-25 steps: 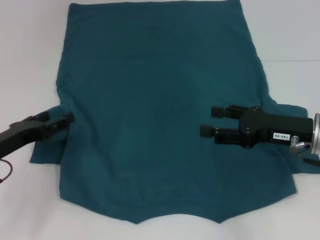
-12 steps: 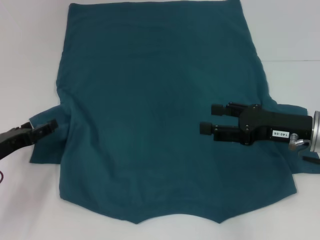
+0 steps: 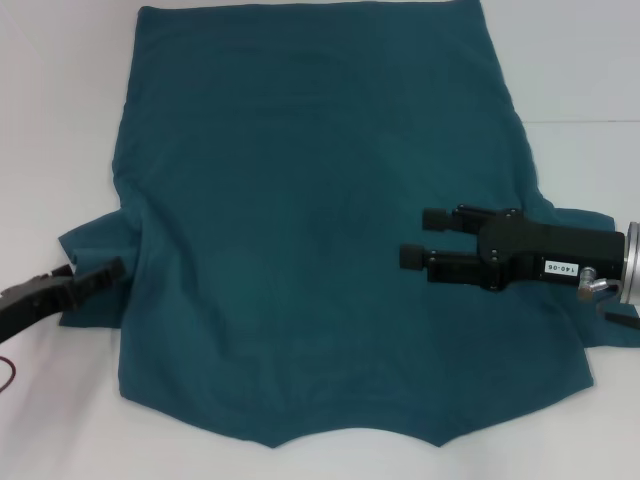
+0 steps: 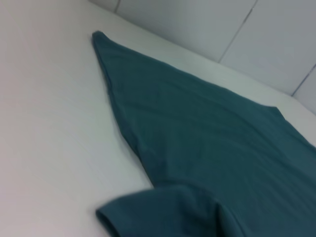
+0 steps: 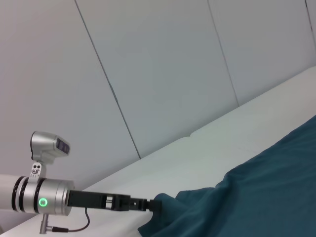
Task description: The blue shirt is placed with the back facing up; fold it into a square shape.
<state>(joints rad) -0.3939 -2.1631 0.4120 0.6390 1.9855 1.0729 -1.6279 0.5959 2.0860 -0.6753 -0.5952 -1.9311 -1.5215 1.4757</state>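
The blue shirt (image 3: 310, 220) lies spread flat on the white table, plain side up, with its hem toward the far edge. My left gripper (image 3: 100, 273) sits low at the left sleeve (image 3: 95, 300), by the sleeve's outer edge. The right wrist view shows the left gripper (image 5: 145, 203) touching that sleeve's edge. My right gripper (image 3: 416, 238) is open above the shirt's right side, fingers pointing toward the middle, with nothing between them. The right sleeve (image 3: 600, 330) lies partly under the right arm. The left wrist view shows the shirt's side edge (image 4: 118, 113) and sleeve (image 4: 158, 212).
Bare white table (image 3: 50, 120) surrounds the shirt on the left and right. A pale panelled wall (image 5: 148, 74) stands behind the table. A thin red cable (image 3: 10, 345) hangs by the left arm.
My left gripper has drawn back to the left and nearer, from the shirt's side edge to the left sleeve. The right gripper has barely moved. The shirt lies as before.
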